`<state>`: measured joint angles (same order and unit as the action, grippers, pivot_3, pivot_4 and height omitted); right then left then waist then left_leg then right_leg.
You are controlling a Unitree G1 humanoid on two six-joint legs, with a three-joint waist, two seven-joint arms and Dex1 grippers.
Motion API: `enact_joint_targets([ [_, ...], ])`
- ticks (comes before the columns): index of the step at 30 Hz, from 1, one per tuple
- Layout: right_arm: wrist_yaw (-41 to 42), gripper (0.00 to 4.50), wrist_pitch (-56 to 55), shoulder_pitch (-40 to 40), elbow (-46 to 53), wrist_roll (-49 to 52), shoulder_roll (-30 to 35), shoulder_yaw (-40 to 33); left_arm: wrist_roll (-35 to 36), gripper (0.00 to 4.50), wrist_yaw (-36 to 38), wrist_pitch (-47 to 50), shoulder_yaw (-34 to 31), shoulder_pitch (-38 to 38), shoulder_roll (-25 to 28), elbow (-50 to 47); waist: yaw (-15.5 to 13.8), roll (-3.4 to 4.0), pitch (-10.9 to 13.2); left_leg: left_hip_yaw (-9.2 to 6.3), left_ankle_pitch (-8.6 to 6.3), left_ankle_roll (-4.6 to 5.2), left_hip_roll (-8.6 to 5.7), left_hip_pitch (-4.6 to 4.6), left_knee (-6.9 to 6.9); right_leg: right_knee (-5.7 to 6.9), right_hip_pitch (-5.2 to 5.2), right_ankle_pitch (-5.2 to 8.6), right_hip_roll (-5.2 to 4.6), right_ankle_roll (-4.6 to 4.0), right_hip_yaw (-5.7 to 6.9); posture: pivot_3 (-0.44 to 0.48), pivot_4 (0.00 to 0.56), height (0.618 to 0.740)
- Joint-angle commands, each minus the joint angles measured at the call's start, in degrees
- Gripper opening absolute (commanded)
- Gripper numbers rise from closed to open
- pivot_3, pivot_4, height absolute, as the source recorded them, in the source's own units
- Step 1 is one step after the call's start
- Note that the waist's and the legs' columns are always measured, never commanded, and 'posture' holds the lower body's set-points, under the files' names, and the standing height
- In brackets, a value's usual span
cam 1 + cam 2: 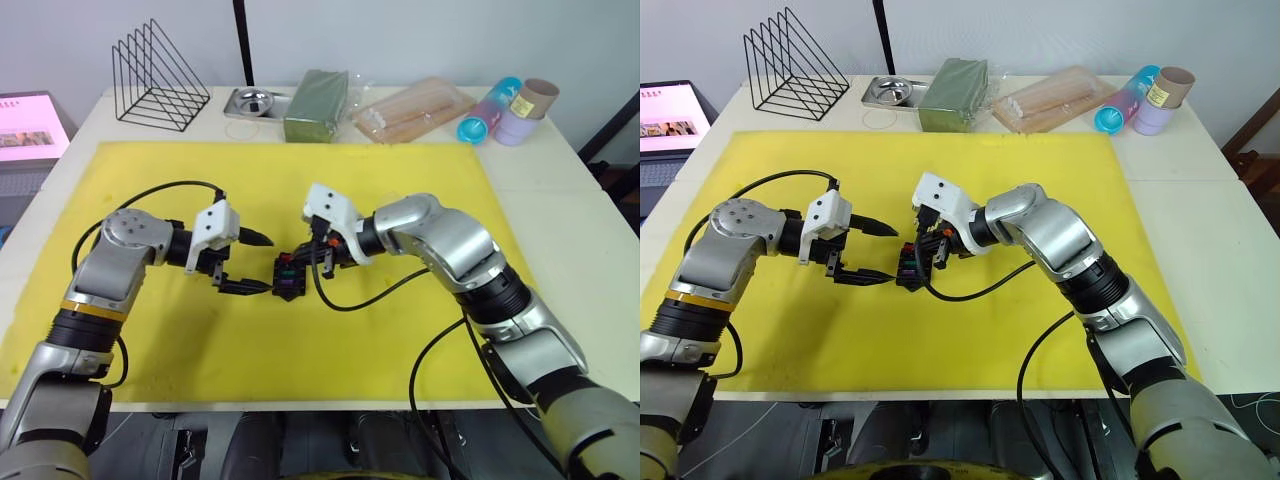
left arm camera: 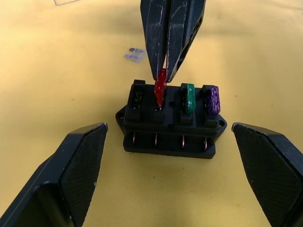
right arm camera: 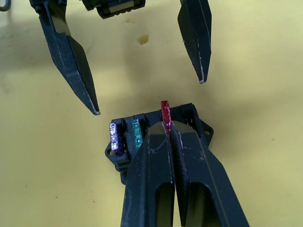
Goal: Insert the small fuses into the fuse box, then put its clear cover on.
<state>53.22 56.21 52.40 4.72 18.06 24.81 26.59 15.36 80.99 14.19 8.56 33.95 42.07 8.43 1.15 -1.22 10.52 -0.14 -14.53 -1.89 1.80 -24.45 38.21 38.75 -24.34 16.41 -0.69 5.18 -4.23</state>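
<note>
While the red fuse [image 2: 160,88] is pinched between the closed fingertips of the right gripper [image 2: 163,75], its lower end is set at the mouth of a slot on top of the fuse box [image 2: 171,124], tilted slightly rather than fully seated. Just beside it, on the side away from the empty end slot, the green fuse [image 2: 188,98] is seated upright, and the purple fuse [image 2: 211,100] is seated in the end slot next to that. One slot on the other side of the red fuse is left unfilled. The fuse box is rested on the yellow mat [image 1: 400,190] directly beneath the right gripper.

Facing it across the box, the left gripper [image 1: 249,262] is held with its two fingers spread wide and nothing gripped, the tips close to the box but apart from it. Beyond the right gripper's fingers, in the left wrist view, the pale clear fuse [image 2: 134,55] is seen lying loose on the mat, a little apart from the box.
</note>
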Motion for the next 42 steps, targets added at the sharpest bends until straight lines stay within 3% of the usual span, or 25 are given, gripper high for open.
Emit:
enact_joint_targets([
  [1, 0.34, 0.02, -1.31, 0.12, 1.67, -0.62, 0.28, 0.02, 0.13, 4.50, -0.12, -0.65, -0.17, 0.12, -0.05, -1.11, -0.01, 0.00, 0.00, 0.00, 0.00, 0.00, 0.00, 0.00, 0.00, 0.00, 0.00, 0.00, 0.00, 0.00, 0.00, 0.000, 0.150, 0.740],
  [36, 3.86, 0.02, -6.25, 1.10, -5.01, -8.58, -0.60, 5.44, 0.75, 4.50, -1.54, 1.15, -0.42, -1.00, 0.03, -3.69, 0.01, 0.02, -0.03, 0.00, 0.01, -0.01, 0.00, 0.05, 0.01, 0.06, 0.00, 0.00, 0.00, 0.00, 0.00, 0.000, 0.150, 0.740],
  [42, 3.92, 0.02, -4.96, 1.42, -4.40, -7.78, -1.58, 3.55, 0.83, 4.50, -1.65, 1.59, -0.69, -1.37, 0.22, -4.38, 0.05, 0.02, -0.04, 0.00, 0.01, -0.01, 0.00, 0.09, 0.01, 0.18, 0.00, 0.01, 0.02, -0.02, 0.00, 0.000, 0.150, 0.740],
])
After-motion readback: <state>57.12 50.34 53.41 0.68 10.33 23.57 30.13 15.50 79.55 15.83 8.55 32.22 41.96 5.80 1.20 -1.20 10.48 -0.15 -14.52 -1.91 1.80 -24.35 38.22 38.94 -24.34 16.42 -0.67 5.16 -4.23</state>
